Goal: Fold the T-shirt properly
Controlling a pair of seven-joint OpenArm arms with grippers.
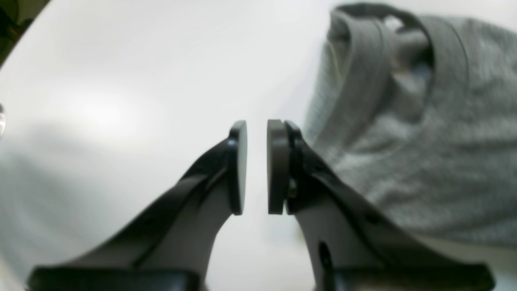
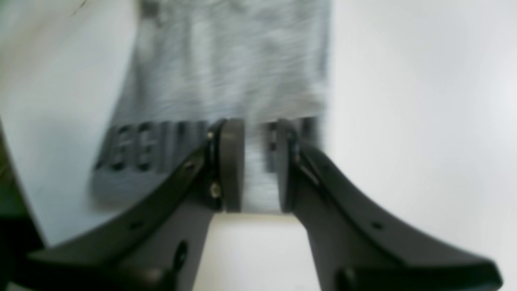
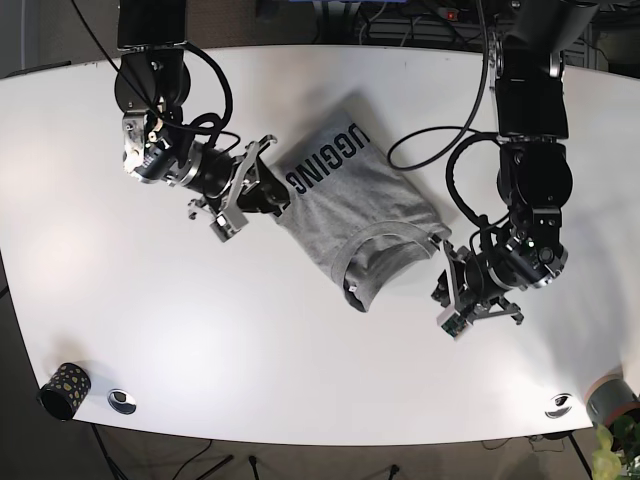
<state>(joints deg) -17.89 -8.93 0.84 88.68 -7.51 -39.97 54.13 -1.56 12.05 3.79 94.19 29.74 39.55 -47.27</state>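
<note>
Two tools are flanking the grey T-shirt (image 3: 355, 205) on the desk (image 3: 300, 370): right tool (image 2: 251, 165) straddling its hem, slightly parted; left tool (image 1: 256, 167) hovering beside the collar, barely parted, empty.

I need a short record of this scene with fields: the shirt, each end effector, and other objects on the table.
shirt: grey T-shirt, partly folded, dark lettering visible, collar toward the table's near edge
left end effector: slightly open, holding nothing, beside the collar
right end effector: slightly open, at the lettered edge; contact unclear
table: white
other objects: patterned cup at the near corner
</note>
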